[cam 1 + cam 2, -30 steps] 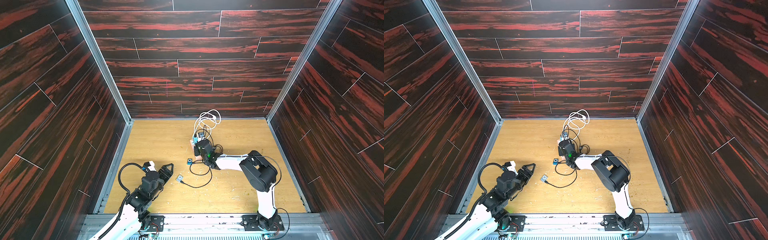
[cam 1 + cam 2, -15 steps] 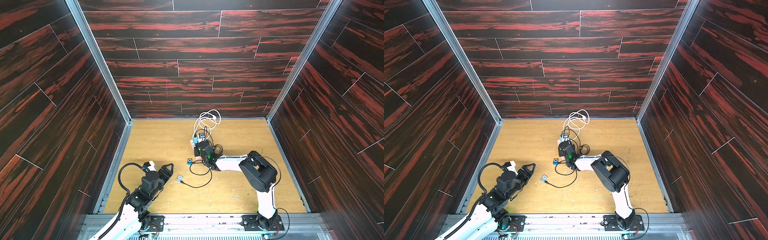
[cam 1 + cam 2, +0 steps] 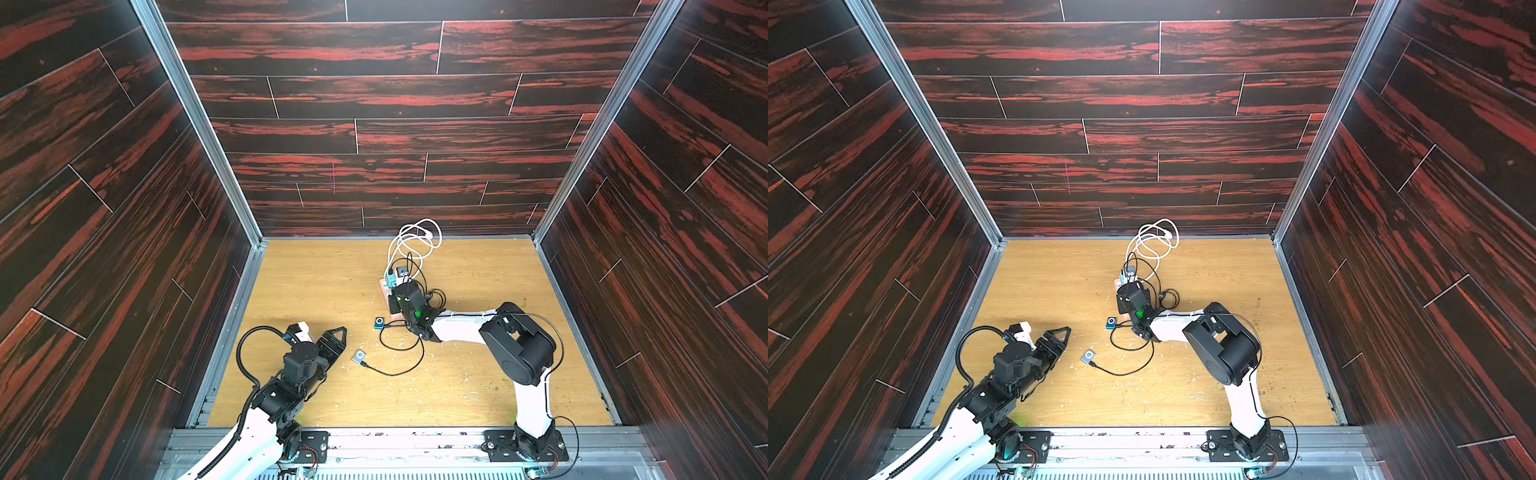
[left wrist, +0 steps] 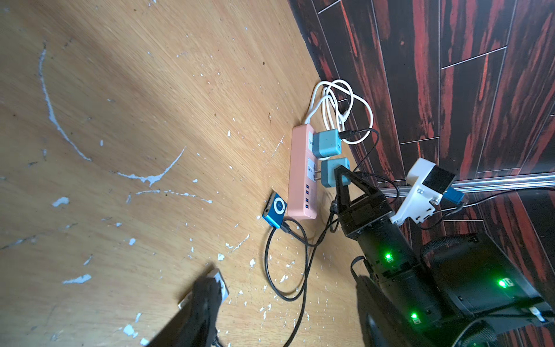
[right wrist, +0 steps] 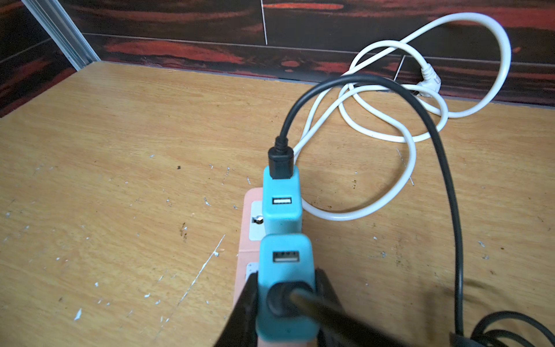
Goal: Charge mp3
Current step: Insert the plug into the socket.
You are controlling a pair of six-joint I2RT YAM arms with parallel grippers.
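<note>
Blue metal with a round control pad, one mp3 player (image 4: pixel 275 210) lies flat on the bench (image 3: pixel 311 282), just beside the USB end of the pink power strip (image 4: pixel 300 180). A black cable (image 4: pixel 271 270) is plugged into it and loops away from the strip. A second player, the silver mp3 player (image 3: pixel 359 356), lies farther from that same end with its own black lead plugged in.

The right hand (image 5: pixel 286 288) is closed narrowly on the nearer teal charger (image 5: pixel 288 273), one finger on each side. The charger stands on the strip, and in the left wrist view its metal prongs show between its body and the strip. The far teal charger (image 5: pixel 280 210) sits fully in its socket, with a black plug in its top.

The left hand (image 3: pixel 334 344) is about three-quarters open and holds nothing. Its tips are near the silver player but apart from it in both top views.

Beyond the strip's cord end, the white cord (image 5: pixel 339 216) coils against the back wall (image 3: pixel 374 137). On the strip's side away from the right arm, the back of the bench is bare, scuffed wood out to the side wall.
</note>
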